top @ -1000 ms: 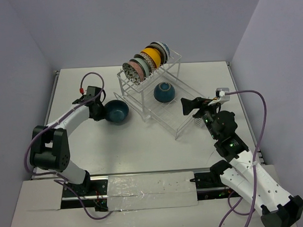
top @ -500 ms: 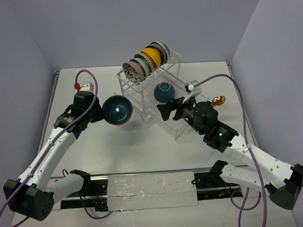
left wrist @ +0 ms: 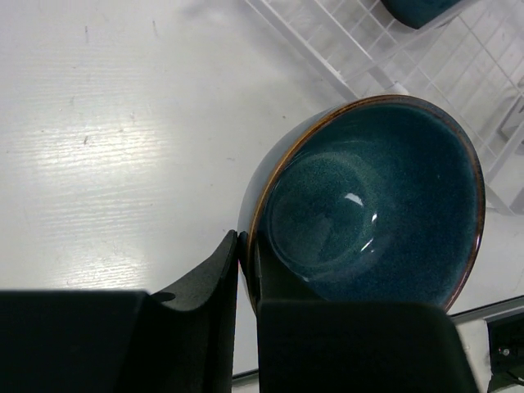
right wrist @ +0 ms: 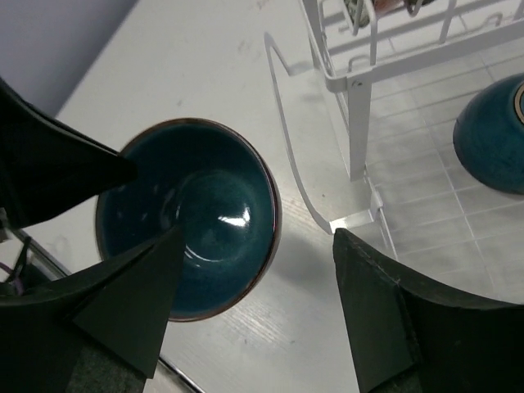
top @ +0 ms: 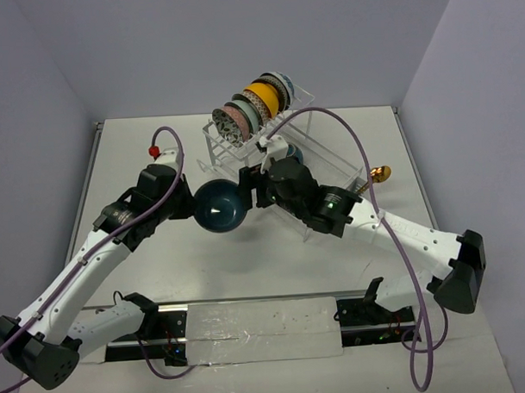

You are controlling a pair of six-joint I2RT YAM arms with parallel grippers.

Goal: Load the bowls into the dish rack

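1. A white tabletop (top: 140, 140) between pale grey walls carries the dish rack (top: 218, 146) at its far middle. A row of bowls (top: 252, 108) stands on edge in the upper shelf, and a dark blue bowl (right wrist: 491, 135) sits in the lower tray.
2. The left pincer (left wrist: 246, 246) is nipped narrow on the rim of a second dark blue bowl (left wrist: 368, 205). It holds this bowl tilted above the tabletop, just in front of the rack.
3. The right pincer (right wrist: 258, 237) gapes wide astride that bowl's rim, apparently not touching it.
4. This looks like a hand-over. Next, the right pincer should close on the rim before the left lets go, then carry the bowl to the rack.
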